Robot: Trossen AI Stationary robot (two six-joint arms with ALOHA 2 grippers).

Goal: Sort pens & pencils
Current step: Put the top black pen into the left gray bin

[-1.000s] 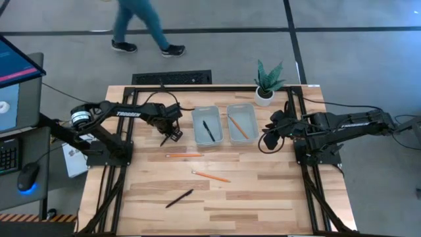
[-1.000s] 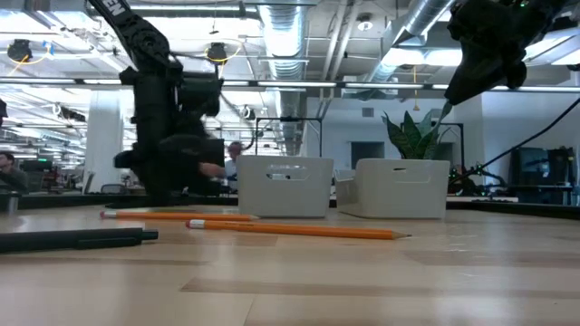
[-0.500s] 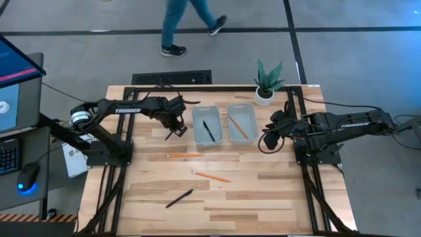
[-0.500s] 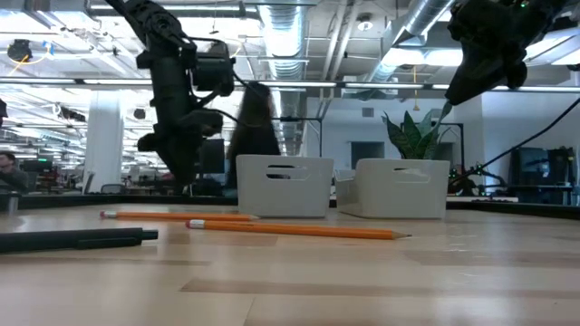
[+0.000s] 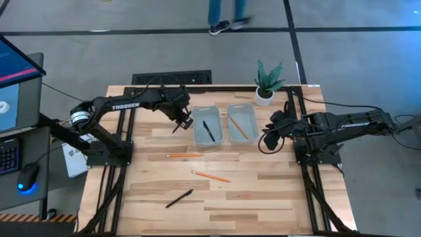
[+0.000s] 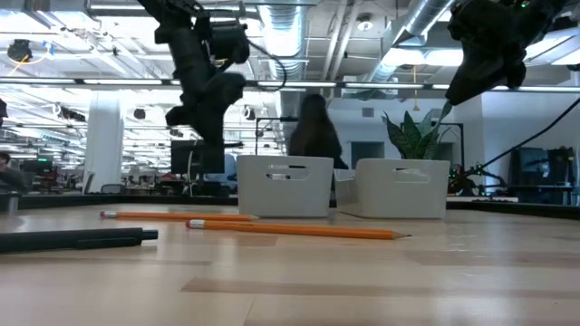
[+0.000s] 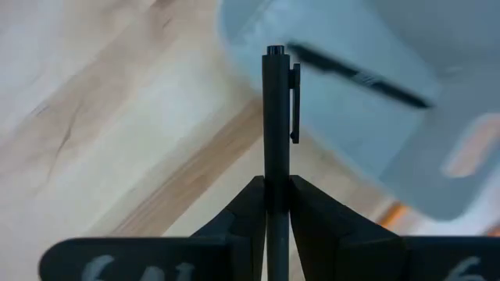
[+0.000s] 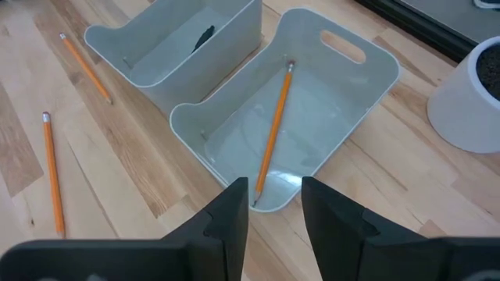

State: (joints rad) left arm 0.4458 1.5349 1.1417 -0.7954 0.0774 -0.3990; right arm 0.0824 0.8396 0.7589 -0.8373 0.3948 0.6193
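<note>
The left gripper (image 5: 183, 119) hangs above the tabletop (image 5: 263, 197) just beside the left tray (image 5: 197, 131), at that tray's outer side. Its fingers (image 7: 242, 211) are pressed together on a black pen (image 7: 276, 117), which stands out straight ahead between them, its clip facing sideways; in the high view the held pen (image 5: 177, 126) slants down from the gripper and is clear of the wood.

The right gripper (image 5: 268, 140) waits off the right tray's (image 5: 252, 113) outer side, raised above the tabletop. Its fingers (image 8: 230, 215) stand somewhat apart with nothing between them.

Three pens show: the one held, one lying in the left tray (image 5: 208, 130), and one lying on the tabletop toward the front (image 5: 179, 198), well apart from the trays.

Three pencils show: one lying slantwise in the right tray (image 5: 238, 128), one on the tabletop just in front of the left tray (image 5: 184, 155), and one nearer the middle of the tabletop (image 5: 211, 176), between that pencil and the loose pen.

A potted plant (image 5: 266, 82) stands at the far edge behind the right tray. A person's legs (image 5: 227, 16) cross the floor beyond the table.
</note>
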